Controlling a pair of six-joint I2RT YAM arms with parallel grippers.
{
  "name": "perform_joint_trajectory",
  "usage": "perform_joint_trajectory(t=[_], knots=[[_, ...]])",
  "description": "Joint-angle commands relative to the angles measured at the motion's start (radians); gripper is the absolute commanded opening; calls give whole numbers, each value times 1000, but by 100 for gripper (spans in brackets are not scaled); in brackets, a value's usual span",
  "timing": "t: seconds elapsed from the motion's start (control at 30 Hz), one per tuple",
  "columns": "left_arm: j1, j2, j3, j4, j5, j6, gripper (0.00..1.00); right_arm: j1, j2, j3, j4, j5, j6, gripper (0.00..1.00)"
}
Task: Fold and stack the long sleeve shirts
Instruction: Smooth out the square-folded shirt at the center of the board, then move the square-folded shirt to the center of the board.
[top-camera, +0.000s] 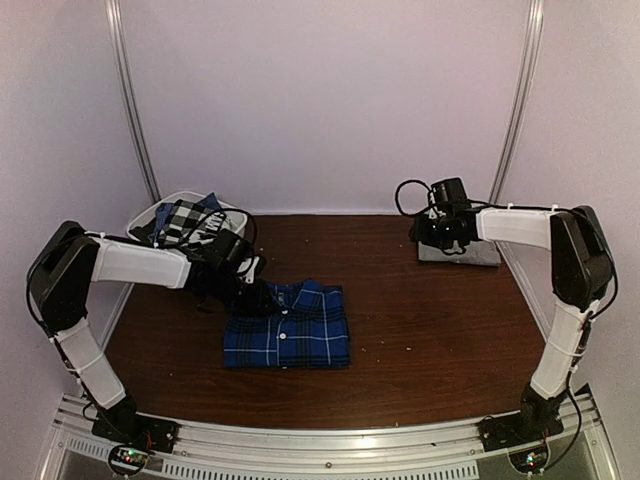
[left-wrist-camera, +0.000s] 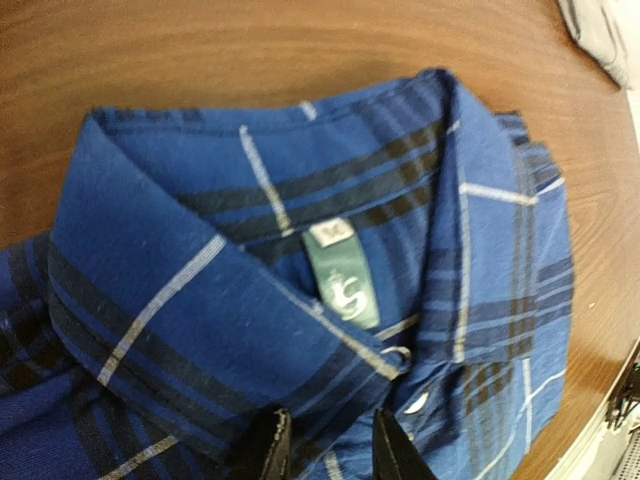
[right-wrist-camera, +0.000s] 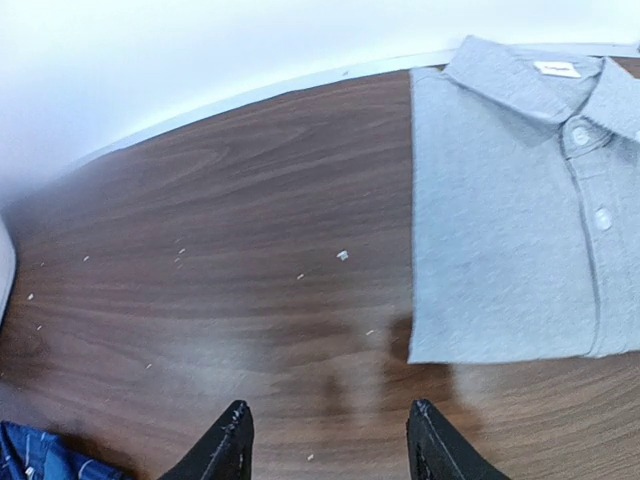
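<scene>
The royal-blue plaid shirt (top-camera: 287, 325) lies folded at the table's centre-left, collar toward the back. My left gripper (top-camera: 252, 288) is at its collar; in the left wrist view the gripper (left-wrist-camera: 332, 455) has its jaws partly apart over the plaid shirt (left-wrist-camera: 300, 300), just below the collar and green label. The plain grey shirt (top-camera: 462, 252) lies folded at the back right. My right gripper (top-camera: 440, 238) hovers by its left edge, open and empty (right-wrist-camera: 330, 440) over bare wood beside the grey shirt (right-wrist-camera: 520, 220). The black-and-white check shirt (top-camera: 185, 222) sits in the basket.
A white plastic basket (top-camera: 148, 212) stands at the back left against the wall. The brown wooden table (top-camera: 430, 340) is enclosed by white walls on three sides. Small white crumbs (right-wrist-camera: 342, 256) dot the wood near the grey shirt.
</scene>
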Motion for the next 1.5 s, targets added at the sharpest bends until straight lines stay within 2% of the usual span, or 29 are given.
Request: perform_joint_trajectory(t=[0.0, 0.23, 0.37, 0.47, 0.63, 0.9, 1.23, 1.47], knots=[[0, -64, 69, 7, 14, 22, 32, -92, 65, 100, -39, 52, -68, 55], [0, -137, 128, -56, -6, 56, 46, -206, 247, 274, -43, 24, -75, 59], [0, -175, 128, -66, -11, 60, 50, -250, 358, 394, -98, 19, -87, 62], [-1, -196, 123, -73, -25, 58, 52, -264, 435, 488, -162, 72, -119, 65], [0, -210, 124, -76, -31, 56, 52, -266, 487, 512, -223, 137, -150, 67], [0, -198, 160, -95, -45, 63, 52, -251, 452, 373, -248, 139, -151, 68], [0, -179, 168, -88, -53, 53, 52, -179, 218, -47, -105, 88, -88, 68], [0, -178, 151, -76, -39, 44, 52, -69, 56, -265, -64, 61, -20, 71]])
